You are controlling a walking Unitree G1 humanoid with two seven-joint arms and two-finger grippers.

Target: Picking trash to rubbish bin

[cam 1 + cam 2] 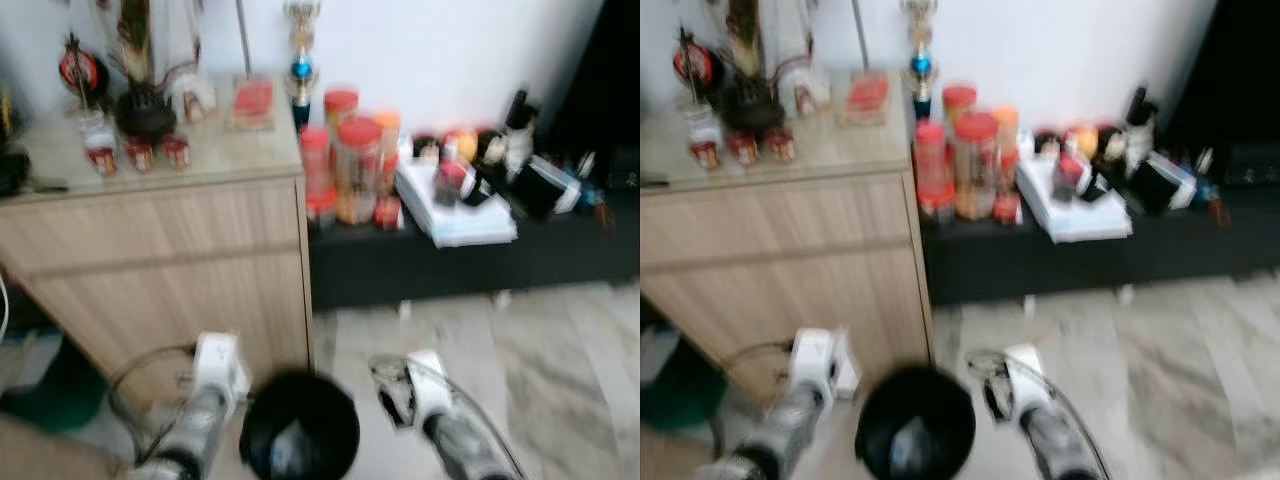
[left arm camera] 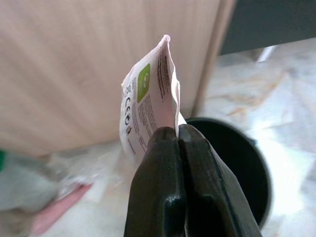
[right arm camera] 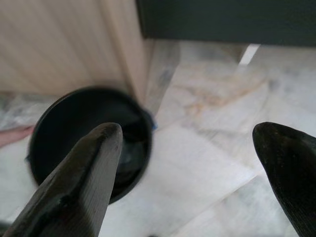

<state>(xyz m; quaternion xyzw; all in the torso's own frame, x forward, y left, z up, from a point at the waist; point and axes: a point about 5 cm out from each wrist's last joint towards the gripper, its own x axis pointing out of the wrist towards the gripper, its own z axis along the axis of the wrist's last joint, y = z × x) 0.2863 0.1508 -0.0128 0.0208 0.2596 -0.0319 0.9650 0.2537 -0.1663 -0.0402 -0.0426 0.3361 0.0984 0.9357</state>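
Left wrist view: a white printed packet (image 2: 148,94) is pinched between the clenched fingers of the left gripper (image 2: 177,136), just beside the rim of the black bin (image 2: 247,163). The bin is set on the marble floor (image 1: 540,350) at the wooden cabinet's (image 1: 170,260) corner; its contents cannot be made out. The right gripper (image 3: 190,148) is held spread wide near the bin.

A lived-in home, by the look of it — a light wood-grain cabinet (image 1: 170,260) stands against a white wall, its top crowded with small ornaments and red-labelled cups (image 1: 138,153). Beside it a low black shelf (image 1: 470,262) carries red-lidded plastic snack jars (image 1: 358,165), bottles and a stack of white papers (image 1: 455,215) (all somewhat blurred). Pale marble-patterned floor tiles (image 1: 540,370) run below.
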